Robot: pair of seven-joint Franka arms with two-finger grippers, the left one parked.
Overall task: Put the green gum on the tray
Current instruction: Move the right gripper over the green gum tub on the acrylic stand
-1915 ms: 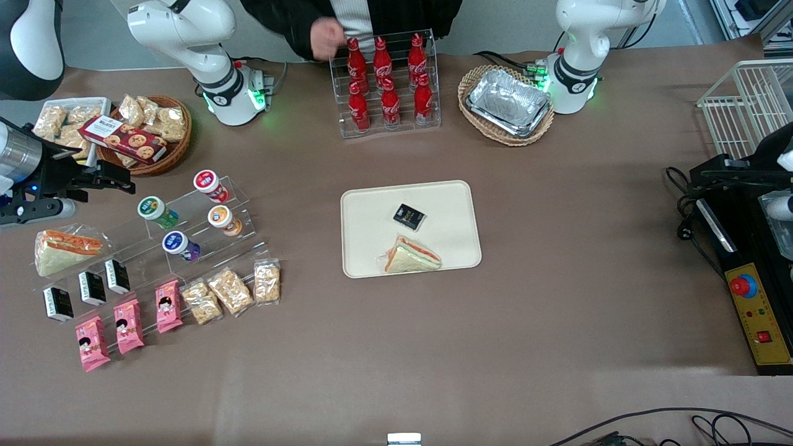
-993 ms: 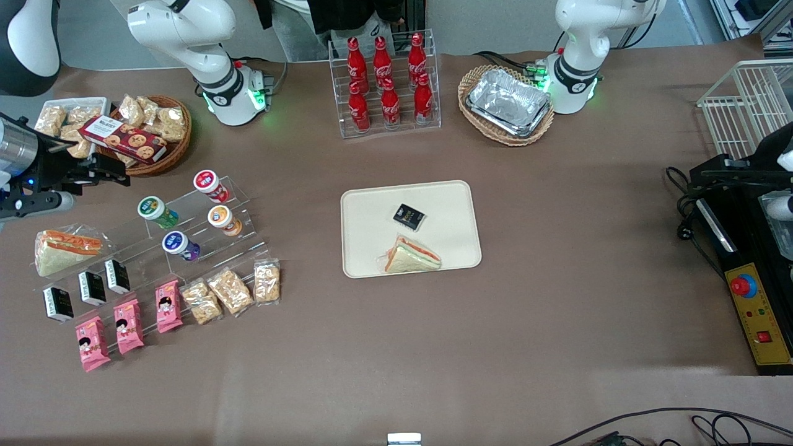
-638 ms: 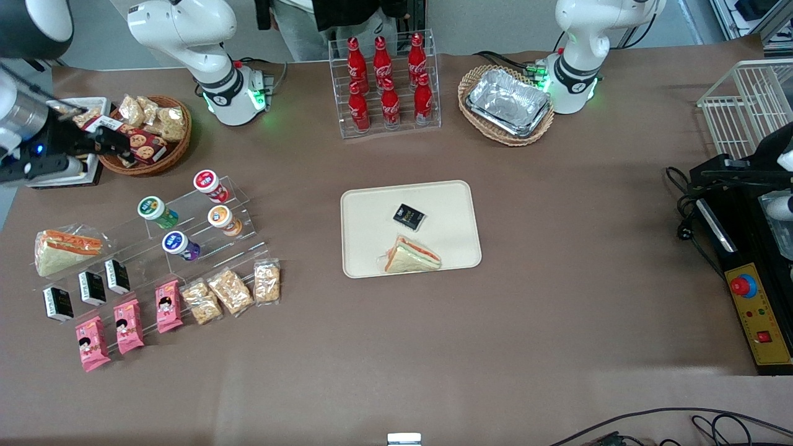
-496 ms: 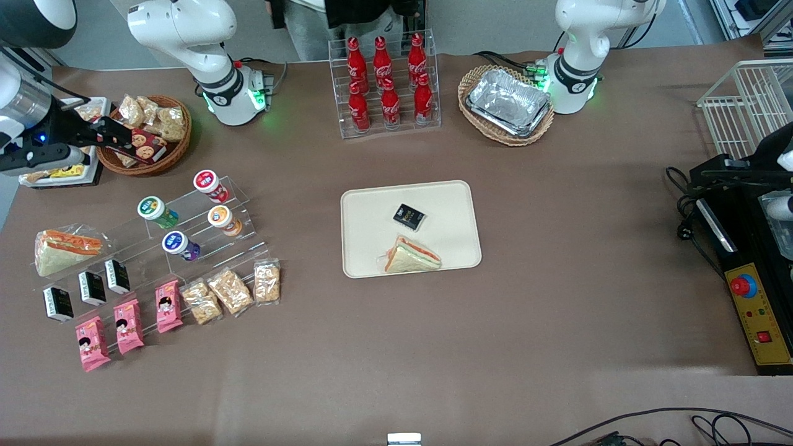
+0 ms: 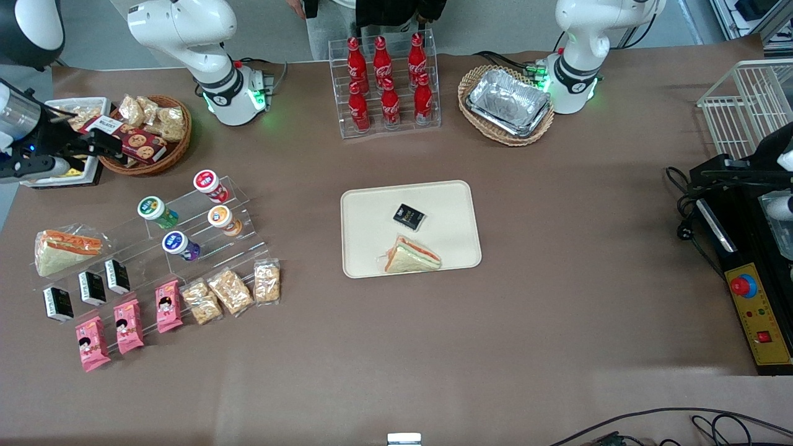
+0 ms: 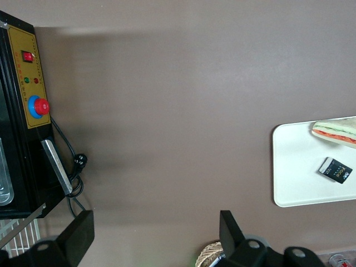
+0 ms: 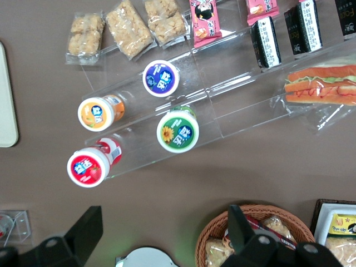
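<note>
**Hovering near the gum rack, gum not picked yet**

My gripper (image 5: 102, 144) hangs near the gum rack with fingers spread wide, nothing in them. It's slid back toward the table's edge since half a second ago, so I reckon I'm still lining up. The green gum (image 7: 178, 131) sits untouched on the clear acrylic rack (image 5: 245, 198), nearer the front camera than my gripper. The tray (image 5: 365, 217) waits mid-table on the brown tabletop (image 5: 557, 248), holding a sandwich (image 5: 412, 255).
</note>
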